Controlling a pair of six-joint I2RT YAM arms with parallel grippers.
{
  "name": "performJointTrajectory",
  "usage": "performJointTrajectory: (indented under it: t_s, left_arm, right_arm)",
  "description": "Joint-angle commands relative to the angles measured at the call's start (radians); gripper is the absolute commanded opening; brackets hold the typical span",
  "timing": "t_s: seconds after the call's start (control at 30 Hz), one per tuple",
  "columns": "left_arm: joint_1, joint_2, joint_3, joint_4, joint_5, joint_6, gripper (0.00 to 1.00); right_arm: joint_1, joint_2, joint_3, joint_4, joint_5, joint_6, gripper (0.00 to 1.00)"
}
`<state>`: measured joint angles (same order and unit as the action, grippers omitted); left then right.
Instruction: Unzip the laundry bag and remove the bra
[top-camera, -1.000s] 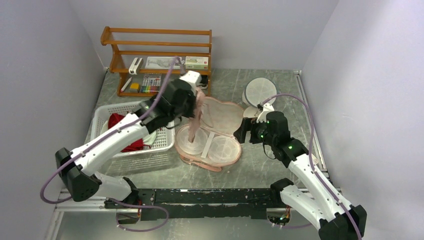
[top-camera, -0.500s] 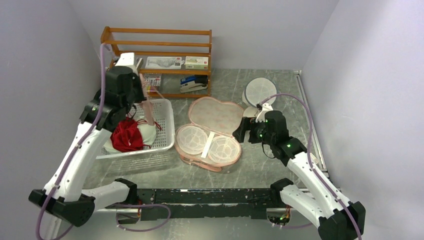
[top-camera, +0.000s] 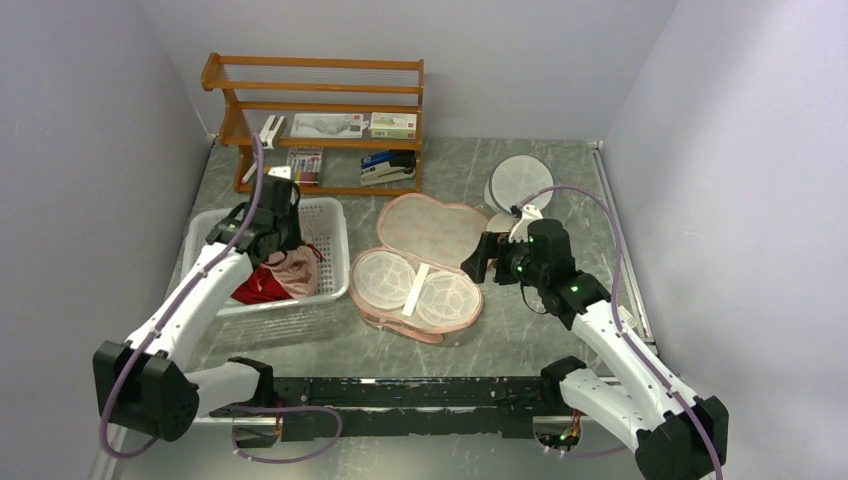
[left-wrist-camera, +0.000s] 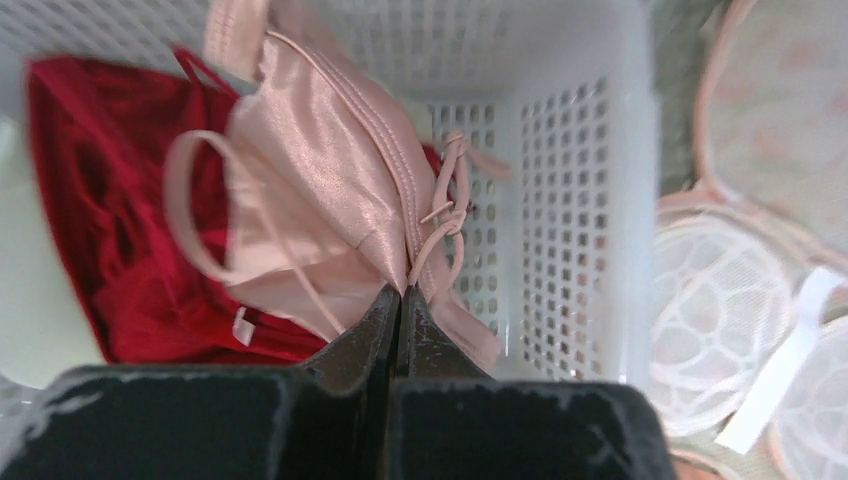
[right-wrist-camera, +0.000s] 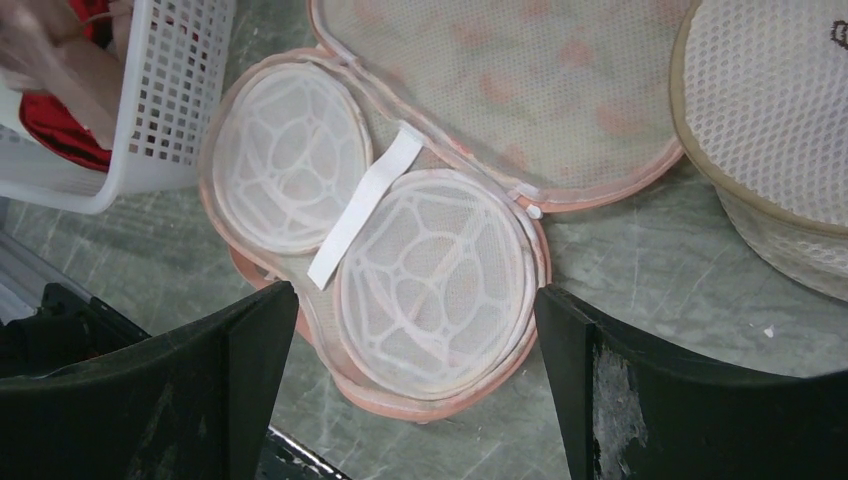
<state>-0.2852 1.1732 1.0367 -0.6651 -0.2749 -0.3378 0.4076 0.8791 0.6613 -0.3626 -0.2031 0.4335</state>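
The peach-pink laundry bag (top-camera: 420, 262) lies open on the table, lid folded back, its two white mesh cups empty (right-wrist-camera: 400, 230). My left gripper (top-camera: 272, 232) is down in the white basket (top-camera: 335, 215), shut on the pale pink bra (left-wrist-camera: 330, 160), which drapes over a dark red garment (left-wrist-camera: 90, 200). The bra shows in the top view (top-camera: 296, 268) inside the basket. My right gripper (right-wrist-camera: 410, 330) is open and empty, hovering just right of the bag.
A wooden shelf (top-camera: 315, 105) with small items stands at the back. Two cream round disc pouches (top-camera: 518, 185) lie behind my right gripper; one shows in the right wrist view (right-wrist-camera: 780, 110). The basket stands left of the bag.
My left arm swung the bra from over the bag to the left and lowered it into the basket. The right gripper stayed beside the bag.
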Motion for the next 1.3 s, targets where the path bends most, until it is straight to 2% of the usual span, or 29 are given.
performJointTrajectory:
  t_s: [0.0, 0.13, 0.23, 0.3, 0.33, 0.37, 0.47, 0.57, 0.63, 0.8, 0.97, 1.03, 1.17, 1.27]
  left_arm:
    - [0.021, 0.076, -0.131, 0.141, 0.110, -0.039, 0.07]
    - [0.023, 0.191, -0.156, 0.157, 0.225, -0.024, 0.07]
    - [0.023, 0.172, -0.179, 0.187, 0.280, -0.006, 0.07]
    - [0.024, 0.120, -0.187, 0.190, 0.260, 0.020, 0.08]
    - [0.023, 0.086, -0.190, 0.188, 0.246, 0.023, 0.14]
    - [0.023, 0.042, -0.190, 0.184, 0.230, 0.028, 0.27]
    - [0.025, -0.039, -0.196, 0.178, 0.197, 0.046, 0.52]
    - [0.023, -0.151, -0.228, 0.212, 0.181, 0.065, 0.71]
    - [0.024, -0.227, -0.254, 0.254, 0.180, 0.067, 0.78]
    - [0.024, -0.347, -0.311, 0.347, 0.229, 0.065, 0.83]
    - [0.024, -0.333, -0.298, 0.341, 0.299, 0.083, 0.86]
    - [0.024, -0.320, -0.296, 0.348, 0.327, 0.085, 0.90]
    - [0.024, -0.316, -0.293, 0.348, 0.357, 0.085, 0.91]
    - [0.024, -0.334, -0.293, 0.347, 0.371, 0.089, 0.91]
  right_arm:
    - [0.000, 0.011, -0.016, 0.049, -0.035, 0.018, 0.90]
    - [0.001, 0.039, -0.008, 0.044, -0.036, 0.015, 0.90]
    - [0.000, 0.055, -0.016, 0.057, -0.031, 0.012, 0.90]
    - [0.000, 0.077, -0.029, 0.075, -0.030, 0.008, 0.90]
    - [0.000, 0.085, -0.034, 0.082, -0.028, 0.007, 0.90]
    - [0.000, 0.105, -0.039, 0.089, -0.022, 0.003, 0.90]
    - [0.001, 0.149, -0.039, 0.101, -0.022, 0.000, 0.90]
    - [0.001, 0.190, -0.037, 0.129, -0.034, -0.006, 0.90]
    - [0.001, 0.224, -0.036, 0.158, -0.029, -0.015, 0.90]
    - [0.002, 0.352, -0.005, 0.230, -0.029, -0.047, 0.89]
    - [0.008, 0.530, 0.135, 0.269, -0.010, -0.124, 0.83]
    - [0.014, 0.604, 0.211, 0.276, 0.025, -0.179, 0.81]
    - [0.043, 0.699, 0.308, 0.370, 0.156, -0.339, 0.79]
    - [0.042, 0.846, 0.455, 0.354, 0.201, -0.474, 0.78]
